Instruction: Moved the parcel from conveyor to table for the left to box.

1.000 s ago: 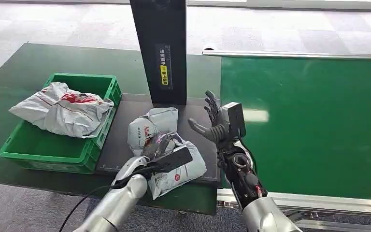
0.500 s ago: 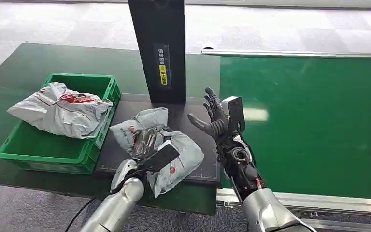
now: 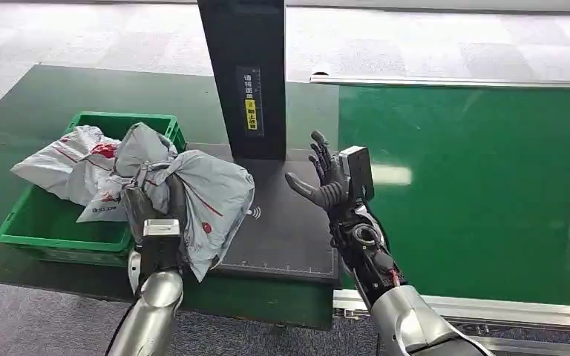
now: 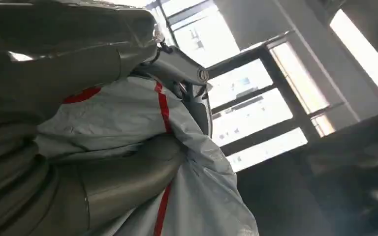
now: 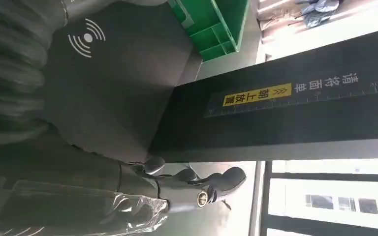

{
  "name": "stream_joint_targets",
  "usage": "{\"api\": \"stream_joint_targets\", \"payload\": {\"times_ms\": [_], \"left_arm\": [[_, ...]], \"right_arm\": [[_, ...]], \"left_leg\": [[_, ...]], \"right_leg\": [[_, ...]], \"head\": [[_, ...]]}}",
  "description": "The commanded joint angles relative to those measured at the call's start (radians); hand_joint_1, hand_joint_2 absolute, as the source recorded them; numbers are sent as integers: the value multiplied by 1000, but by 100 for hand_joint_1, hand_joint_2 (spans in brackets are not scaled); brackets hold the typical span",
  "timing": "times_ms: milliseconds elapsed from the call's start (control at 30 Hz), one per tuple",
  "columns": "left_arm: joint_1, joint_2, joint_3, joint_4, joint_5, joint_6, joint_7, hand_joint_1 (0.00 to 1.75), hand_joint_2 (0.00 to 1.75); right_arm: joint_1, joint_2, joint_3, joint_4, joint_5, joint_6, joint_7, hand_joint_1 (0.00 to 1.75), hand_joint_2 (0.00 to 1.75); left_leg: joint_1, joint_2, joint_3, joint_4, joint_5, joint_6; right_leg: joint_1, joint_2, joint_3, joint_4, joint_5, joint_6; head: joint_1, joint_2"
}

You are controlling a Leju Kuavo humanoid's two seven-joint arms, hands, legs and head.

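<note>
In the head view, the green box [image 3: 52, 222] is seen on the bench [image 3: 15, 111], with one grey bag already inside. The parcel [image 3: 208, 196] is gripped by the left hand [image 3: 152, 208] and held aloft just beside the box's near right corner; the box lies at about ten o'clock from that hand. The right hand [image 3: 325, 182] is held spread and empty over the black mat [image 3: 282, 237].

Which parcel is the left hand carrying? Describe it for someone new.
Start at the green crate left of the black scanner post. Beside its near right corner, the left hand holds up a grey parcel with red stripes, unlike the grey parcel with a red patch lying inside.
</note>
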Motion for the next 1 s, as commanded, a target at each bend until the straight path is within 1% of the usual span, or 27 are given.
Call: {"api": "stream_joint_targets", "payload": {"times_ms": [33,67,100,133,167,200,233,267,300,367,400,433,500,533,600,633,700,733,767,867,900,933,967,1000], "left_arm": [[-133,-93,395,44,-427,5,19,175,175],[-158,-93,420,79,-423,5,-3,175,175],[-178,-93,471,90,-447,5,-2,175,175],[-207,-93,524,139,-516,5,59,175,175],[-225,-85,535,162,-514,5,54,175,175],[-248,-90,587,181,-608,5,113,175,175],[-276,-74,620,229,-661,5,191,175,175],[-291,-62,620,247,-658,5,196,175,175],[-310,-40,626,284,-683,5,228,175,175],[-388,34,636,425,-761,5,372,175,175],[-403,45,643,454,-736,5,371,175,175],[-423,71,662,483,-773,5,417,175,175],[-455,94,676,551,-798,5,462,175,175],[-457,102,681,558,-817,5,484,175,175],[-463,120,689,586,-886,5,569,175,175],[-461,119,702,574,-893,5,575,175,175],[-465,129,697,594,-917,5,594,175,175],[-463,151,626,609,-878,5,623,175,175],[-467,149,621,616,-891,5,606,175,175],[-516,160,568,763,-910,4,614,175,175],[-530,164,550,805,-917,-28,620,175,175],[-549,163,538,856,-907,-111,636,171,175],[-559,156,541,884,-885,-186,659,171,175],[-557,152,540,883,-885,-182,661,127,175]], "right_arm": [[-61,6,36,108,15,24,-4,0,175],[-59,8,37,112,17,23,-6,0,175],[-57,9,43,114,22,28,-9,0,175],[-55,11,45,119,26,26,-12,0,175],[-51,14,47,121,27,25,-15,0,175],[-50,16,48,126,30,23,-18,0,175],[-49,18,50,128,31,28,-17,0,175],[-49,20,50,129,31,26,-17,0,175],[-50,22,54,129,34,29,-15,0,175],[-52,22,61,125,36,40,-7,0,175],[-51,23,58,125,28,54,3,0,175],[-43,27,30,127,-36,151,41,0,175],[-33,21,34,127,-44,167,39,0,175],[-31,20,38,126,-44,172,37,0,175],[-31,19,39,128,-58,188,45,0,175],[-35,19,47,128,-52,172,45,0,175],[-42,21,51,127,-54,168,51,0,175],[-42,22,42,124,-47,168,57,0,175],[-43,19,46,121,-52,167,59,0,175],[-35,8,55,113,-64,171,61,0,175],[-33,5,57,111,-65,171,61,0,175],[-28,-1,62,110,-68,172,62,0,175],[-24,-6,65,110,-70,176,59,0,175],[-22,-8,65,111,-70,178,58,0,175]], "left_leg": [[0,1,0,1,0,0],[0,1,0,0,0,0],[0,2,1,0,0,0],[0,1,1,0,0,0],[0,2,2,-1,0,0],[0,3,3,-1,0,0],[0,3,3,-1,0,0],[0,2,2,0,0,0],[0,2,3,-1,1,0],[0,1,3,-1,1,0],[0,2,3,-1,1,0],[0,1,4,-2,1,0],[0,1,4,-2,1,0],[0,2,3,-1,1,0],[0,2,3,-1,1,0],[0,1,3,-1,1,0],[0,2,3,-1,0,0],[1,2,2,0,0,0],[1,2,3,-1,0,0],[1,0,2,-1,1,0],[1,-2,1,0,1,0],[0,-1,1,0,1,0],[0,-2,1,0,1,0],[0,-3,1,-1,2,0]], "right_leg": [[0,1,0,0,0,0],[0,1,0,1,0,0],[0,2,0,0,1,-1],[0,1,0,0,1,0],[0,2,1,0,1,-1],[0,2,1,0,1,-1],[0,3,1,0,1,-1],[0,2,1,0,1,-1],[1,2,1,-1,1,-1],[1,1,2,-1,1,-1],[1,2,2,0,1,-1],[1,2,2,-1,1,-1],[1,1,3,-1,1,-1],[1,2,2,0,1,-1],[1,2,1,0,1,-1],[0,1,1,0,0,-1],[1,3,1,0,1,-1],[1,2,1,0,1,-1],[1,2,1,0,1,-1],[1,0,1,0,0,-1],[1,-2,1,1,0,-1],[1,-1,0,0,0,-1],[1,-2,0,0,0,-1],[1,-3,1,0,0,-1]], "head": [[0,0],[0,0],[0,0],[0,0],[0,0],[0,0],[0,0],[0,0],[0,0],[0,0],[0,0],[0,0],[0,0],[0,0],[0,0],[0,0],[0,0],[0,0],[0,0],[0,0],[0,0],[0,0],[0,0],[0,0]]}}
